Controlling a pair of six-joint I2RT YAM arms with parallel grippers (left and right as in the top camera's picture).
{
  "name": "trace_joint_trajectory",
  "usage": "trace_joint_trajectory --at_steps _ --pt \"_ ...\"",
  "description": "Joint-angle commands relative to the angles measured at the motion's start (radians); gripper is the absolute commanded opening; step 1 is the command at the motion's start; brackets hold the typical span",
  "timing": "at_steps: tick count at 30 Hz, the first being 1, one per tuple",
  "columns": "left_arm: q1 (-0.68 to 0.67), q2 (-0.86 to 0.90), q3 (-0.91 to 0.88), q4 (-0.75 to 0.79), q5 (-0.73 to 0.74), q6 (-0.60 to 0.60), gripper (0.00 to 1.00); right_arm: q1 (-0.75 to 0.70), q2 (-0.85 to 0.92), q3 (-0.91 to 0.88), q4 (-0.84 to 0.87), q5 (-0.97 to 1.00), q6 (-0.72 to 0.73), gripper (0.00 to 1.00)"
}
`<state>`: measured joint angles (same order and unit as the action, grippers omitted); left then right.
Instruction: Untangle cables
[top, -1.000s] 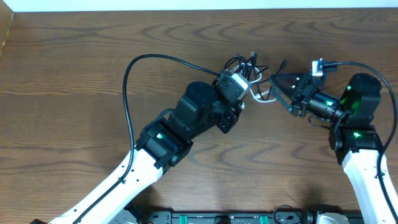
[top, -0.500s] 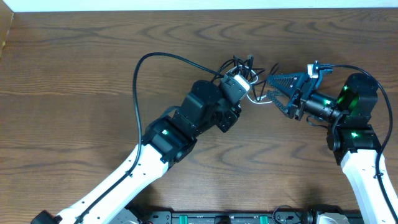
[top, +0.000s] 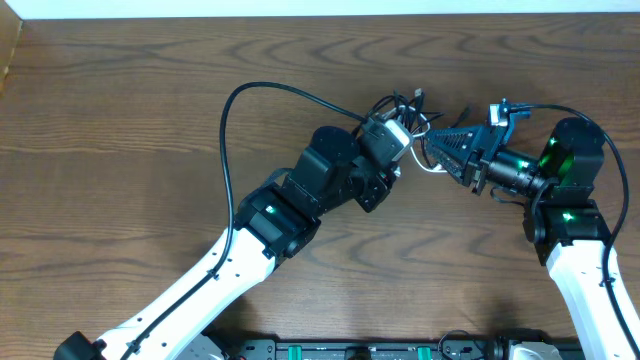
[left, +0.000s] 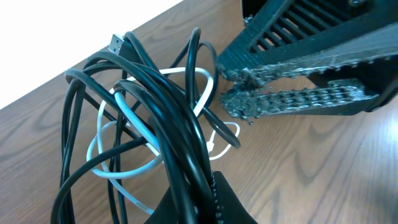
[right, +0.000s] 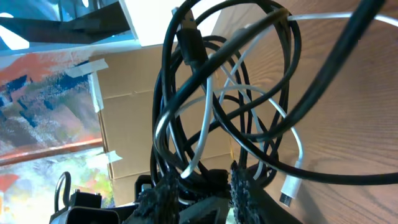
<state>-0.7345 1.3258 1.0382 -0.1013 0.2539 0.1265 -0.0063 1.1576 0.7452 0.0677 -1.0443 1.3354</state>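
Note:
The cables (top: 403, 106) form a tangled bunch of black loops (left: 168, 112) with one white cable (left: 134, 118) woven through, held above the table at centre. My left gripper (top: 397, 130) is shut on several black strands; in its wrist view (left: 200, 190) they run down between its dark fingers. My right gripper (top: 433, 146) comes in from the right and is pushed into the bunch. In the right wrist view (right: 204, 184) black strands and the white one pass between its rough fingers (right: 244, 186), which are still part open. The white plug (right: 289, 186) hangs free to the right.
The left arm's thick black wire (top: 226, 125) arches over the brown wooden table (top: 120, 120). The table's far edge (top: 300, 15) runs along the top. A cardboard box (right: 124, 93) stands beyond the table.
The right gripper has moved left into the bunch and its jaws have narrowed from wide open to part open. The left gripper, still shut, has shifted slightly right with the bunch.

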Motion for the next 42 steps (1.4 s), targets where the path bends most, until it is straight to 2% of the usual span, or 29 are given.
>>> trace_joint_trajectory --at_steps 1,6,15,20,27,31,34,36,39,42 --pt "0.002 -0.005 0.000 0.012 0.032 -0.016 0.07 0.008 0.001 0.010 0.000 0.018 -0.005 0.25" --pt "0.000 -0.005 0.000 0.013 0.098 -0.015 0.07 0.008 0.001 0.010 0.000 0.040 -0.004 0.25" --pt "-0.037 -0.005 0.000 0.013 0.102 0.013 0.07 0.008 0.001 0.010 0.000 0.048 -0.004 0.25" --pt "-0.075 -0.005 0.000 0.006 0.102 0.069 0.08 0.008 0.001 0.010 0.000 0.048 -0.004 0.24" --pt "-0.101 -0.005 0.000 0.006 0.102 0.068 0.08 0.008 0.001 0.010 0.000 0.048 -0.005 0.20" --pt "-0.101 -0.004 0.000 0.015 0.102 0.069 0.07 0.008 0.001 0.010 0.000 0.048 -0.005 0.13" --pt "-0.101 0.003 0.000 0.021 0.101 0.069 0.07 0.008 0.001 0.010 0.000 0.047 -0.005 0.01" --pt "-0.101 0.011 0.000 0.020 0.100 0.085 0.08 0.008 0.001 0.010 -0.001 0.047 -0.005 0.01" --pt "-0.101 0.020 0.000 0.017 0.036 0.087 0.08 0.008 0.001 0.010 -0.001 0.047 -0.005 0.01" --pt "-0.101 0.021 0.000 0.004 -0.105 0.087 0.08 0.008 0.001 0.010 0.000 0.047 -0.010 0.01"
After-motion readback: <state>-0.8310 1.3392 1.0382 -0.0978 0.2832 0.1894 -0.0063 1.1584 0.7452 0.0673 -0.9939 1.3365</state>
